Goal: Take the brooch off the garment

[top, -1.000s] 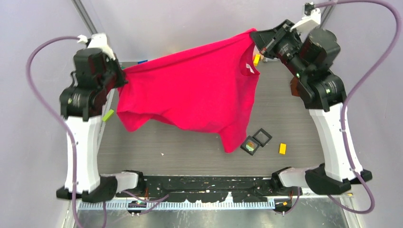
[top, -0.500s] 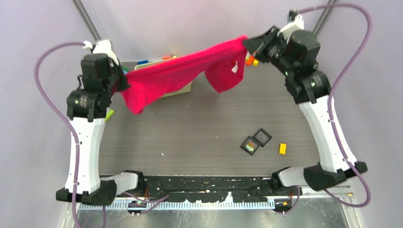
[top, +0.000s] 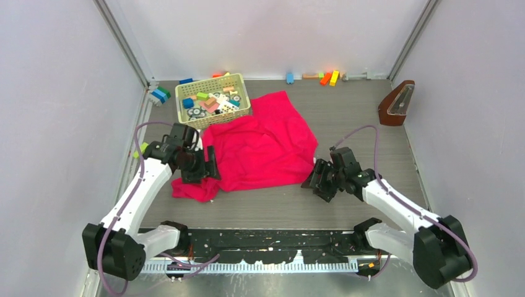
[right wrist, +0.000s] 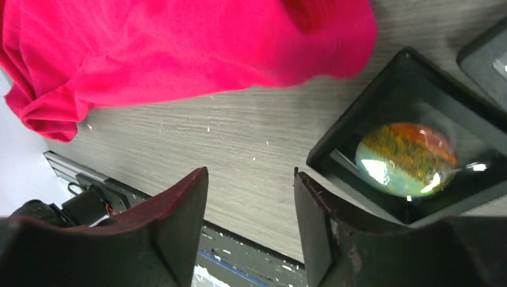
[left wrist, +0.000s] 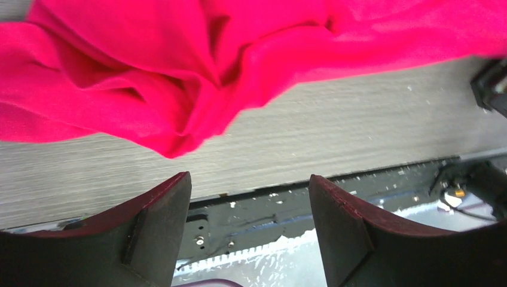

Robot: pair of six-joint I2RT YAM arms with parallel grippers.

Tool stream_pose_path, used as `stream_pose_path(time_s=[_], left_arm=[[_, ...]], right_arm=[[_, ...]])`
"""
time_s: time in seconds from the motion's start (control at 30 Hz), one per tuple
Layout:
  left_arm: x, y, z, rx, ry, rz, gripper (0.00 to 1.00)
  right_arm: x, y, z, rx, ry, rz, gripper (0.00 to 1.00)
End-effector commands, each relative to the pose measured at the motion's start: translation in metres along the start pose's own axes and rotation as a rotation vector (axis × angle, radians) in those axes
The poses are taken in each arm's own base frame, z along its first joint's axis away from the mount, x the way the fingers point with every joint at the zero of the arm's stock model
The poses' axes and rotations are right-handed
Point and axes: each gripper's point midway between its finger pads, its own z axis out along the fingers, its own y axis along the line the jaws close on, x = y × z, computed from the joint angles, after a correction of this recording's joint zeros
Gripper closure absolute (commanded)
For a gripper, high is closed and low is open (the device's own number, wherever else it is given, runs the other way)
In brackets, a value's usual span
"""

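The crimson-pink garment [top: 263,148] lies crumpled on the table, its upper edge against the basket. My left gripper [top: 208,169] sits low at the garment's near-left corner. In the left wrist view that gripper [left wrist: 248,179] is open and empty, with the garment's folds [left wrist: 179,78] just beyond the tips. My right gripper [top: 313,179] is low by the garment's right edge, open [right wrist: 250,173] with bare table between its fingers. The brooch [right wrist: 406,158], a round yellow-green-orange badge, rests in a black square tray [right wrist: 335,152] just right of the right fingertip, apart from the garment [right wrist: 179,54]. In the top view the brooch is hidden.
A cream basket [top: 182,102] of toy blocks stands at the back left. Loose blocks [top: 328,78] line the back wall, and a brown metronome [top: 396,105] stands at the back right. A second black tray [right wrist: 484,57] lies beside the first.
Both grippers opened and let go of the garment, which dropped from being stretched in the air to a heap on the table. Both arms came down low toward the table's near side.
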Motion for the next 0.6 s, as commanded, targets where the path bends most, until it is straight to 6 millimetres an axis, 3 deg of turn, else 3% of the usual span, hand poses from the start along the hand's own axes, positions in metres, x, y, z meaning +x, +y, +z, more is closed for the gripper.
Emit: stream_pose_path(time_s=[0.0,0.13,0.2,0.27,0.4,0.43,0.47,0.57], left_arm=[[0.003,-0.030,-0.017,0.149,-0.046,0.036,0.26],[-0.017,-0.024,-0.020,0.126,-0.206,0.027,0.23],[-0.027,-0.014,-0.017,0.091,-0.303,0.023,0.17],[-0.040,-0.002,-0.016,0.044,-0.419,0.016,0.01],[-0.070,0.016,-0.021,-0.022,-0.659,0.079,0.00],[-0.075,0.018,-0.020,-0.027,-0.703,0.086,0.00],[-0.084,0.027,-0.022,-0.075,-0.767,0.075,0.00],[-0.098,0.051,-0.025,-0.189,-0.895,0.059,0.00]], right_arm=[[-0.013,0.021,-0.026,-0.075,-0.096,-0.077,0.34],[-0.037,0.013,-0.050,0.028,-0.226,-0.142,0.31],[-0.058,0.002,-0.065,0.114,-0.340,-0.169,0.32],[-0.077,-0.002,-0.080,0.154,-0.463,-0.195,0.32],[-0.108,0.000,-0.109,0.149,-0.698,-0.306,0.31],[-0.107,-0.001,-0.110,0.126,-0.734,-0.321,0.29],[-0.116,0.009,-0.116,0.081,-0.800,-0.339,0.26],[-0.133,0.007,-0.125,0.066,-0.946,-0.285,0.20]])
